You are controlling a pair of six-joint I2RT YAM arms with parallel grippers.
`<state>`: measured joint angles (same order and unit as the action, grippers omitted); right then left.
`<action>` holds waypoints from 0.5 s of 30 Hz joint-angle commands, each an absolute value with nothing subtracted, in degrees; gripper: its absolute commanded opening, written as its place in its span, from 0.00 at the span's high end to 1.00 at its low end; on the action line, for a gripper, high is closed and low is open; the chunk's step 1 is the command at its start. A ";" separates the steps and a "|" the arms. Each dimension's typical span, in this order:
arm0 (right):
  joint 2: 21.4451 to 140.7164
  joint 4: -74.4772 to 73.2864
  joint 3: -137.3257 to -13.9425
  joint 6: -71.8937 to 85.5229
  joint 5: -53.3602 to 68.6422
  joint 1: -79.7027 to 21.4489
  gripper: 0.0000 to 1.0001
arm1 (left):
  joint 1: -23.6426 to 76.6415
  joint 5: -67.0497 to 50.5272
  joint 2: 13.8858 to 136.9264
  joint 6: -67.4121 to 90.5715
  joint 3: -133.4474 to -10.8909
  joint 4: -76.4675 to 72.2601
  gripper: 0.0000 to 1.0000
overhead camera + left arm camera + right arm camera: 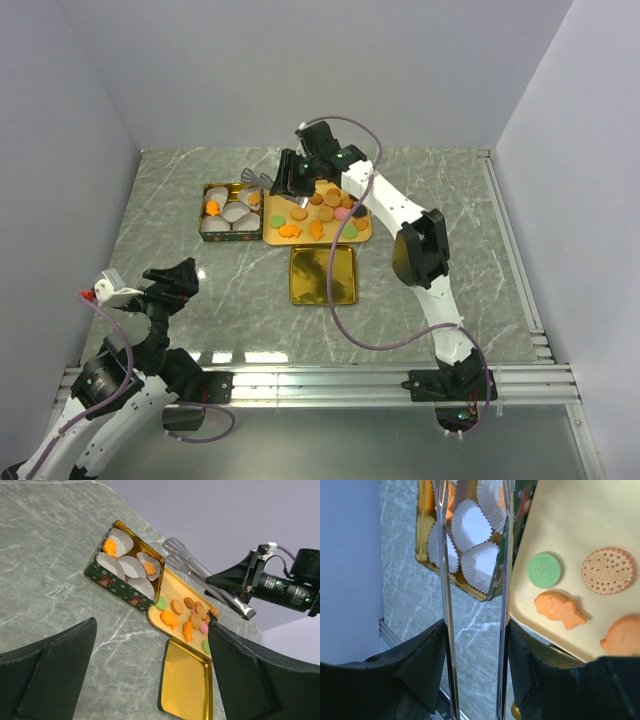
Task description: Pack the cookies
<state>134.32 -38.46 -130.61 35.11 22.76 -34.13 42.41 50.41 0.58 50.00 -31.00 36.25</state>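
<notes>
**Tongs over the tin, cookies waiting on the tray**

The cookies (pixel 325 212) are mostly spread across the yellow tray (pixel 570 515) in the middle of the table: tan rounds, orange fish shapes, a few green, pink and dark ones. A couple of orange ones already sit in the paper cups (pixel 470 525) inside the green tin (pixel 120 587), which stands just beside the tray on its left.

The right gripper (pixel 290 180) hangs over the tray's left end, closed on a pair of metal tongs (pixel 506 555). The tongs' two arms stand apart. Their long axis runs leftward from the tray, out over the tin's far edge. In the left wrist view the tong heads look empty, though I can't be sure.

So the next cookie lies behind the tong tips, on the tray side. In the right wrist view, the green round (pixel 544 570) and a fish (pixel 560 610) are just to the right of the blades. My read: the tongs must swing back across the tin wall, and that raised rim is the edge to clear.

The left gripper (pixel 150 625) is spread wide and empty, well apart at the near left. The right arm is plainly nearer. The gold lid (pixel 323 275) lies just in front of the tray; bare table shows left of the tin.
</notes>
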 commanded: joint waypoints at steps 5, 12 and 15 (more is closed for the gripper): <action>123.58 -37.44 -128.15 34.37 19.52 -33.66 0.44 | 42.80 49.22 -0.44 47.99 -31.82 33.84 0.01; 110.86 -39.02 -115.15 32.88 13.73 -33.66 0.45 | 42.98 49.39 -2.72 49.66 -31.55 34.72 0.02; 105.22 -40.60 -108.74 30.86 10.30 -33.66 0.45 | 43.33 49.31 -2.81 50.18 -31.55 34.89 0.02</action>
